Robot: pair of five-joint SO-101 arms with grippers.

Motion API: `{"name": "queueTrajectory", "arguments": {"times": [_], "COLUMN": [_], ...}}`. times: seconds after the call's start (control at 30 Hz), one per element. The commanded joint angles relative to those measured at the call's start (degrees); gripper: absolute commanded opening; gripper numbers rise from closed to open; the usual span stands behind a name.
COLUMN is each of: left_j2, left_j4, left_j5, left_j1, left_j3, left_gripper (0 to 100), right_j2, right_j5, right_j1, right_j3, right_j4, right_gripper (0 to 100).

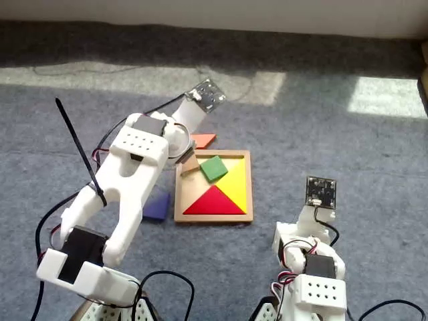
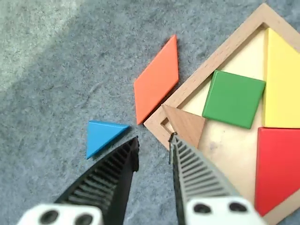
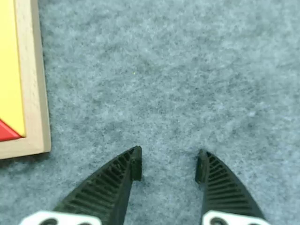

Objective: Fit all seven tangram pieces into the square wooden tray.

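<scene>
wooden tray (image 1: pixel 214 217) with yellow triangle (image 1: pixel 235 180), red triangle (image 1: pixel 212 202), green square (image 1: pixel 214 168)

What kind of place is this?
Probably an indoor room, perhaps a hobby lab: grey carpet, a sunlight patch as from a window, and a puzzle tray laid out for practice.

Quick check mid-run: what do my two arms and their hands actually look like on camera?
The left arm and right arm are white blocky shells with black motors and looping black cables. The left hand and right hand each have two dark ribbed fingers tapering to points from white bases.
</scene>
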Motion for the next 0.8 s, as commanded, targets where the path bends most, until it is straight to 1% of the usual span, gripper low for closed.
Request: {"name": "queueTrajectory", "arguments": {"times": [0.0, 0.17, 0.27, 0.33, 0.47, 0.57, 0.67, 0.77], "left_j2": [1.1, 10.33, 12.88, 12.88, 11.56, 8.04, 3.91, 1.36], "left_j4": [-0.44, -2.99, -2.81, -1.58, 3.43, 5.63, 6.86, 9.41], "left_j5": [0.97, 0.97, 1.05, 1.05, 1.05, 1.14, 4.31, 4.92], "left_j1": [-1.01, -1.45, 0.22, 1.98, 6.02, 6.81, 6.81, 8.57], "left_j3": [-2.77, -3.3, -3.03, -2.77, -3.21, -2.77, -2.77, -2.77], "left_gripper": [13, 13, 13, 13, 7, 7, 7, 7], "right_j2": [0.04, 0.04, 0.04, 0.04, 0.04, 0.04, 0.04, 0.04], "right_j5": [0.53, 0.53, 0.53, 0.53, 0.53, 0.53, 0.53, 0.53], "right_j1": [1.63, 1.63, 1.63, 1.63, 1.63, 1.63, 1.63, 1.63], "right_j3": [0.92, 0.92, 0.92, 0.92, 0.92, 0.92, 0.92, 0.92], "right_j4": [-1.54, -1.54, -1.54, -1.54, -1.54, -1.54, -1.54, -1.54], "right_gripper": [20.2, 20.2, 20.2, 20.2, 20.2, 20.2, 20.2, 20.2]}}
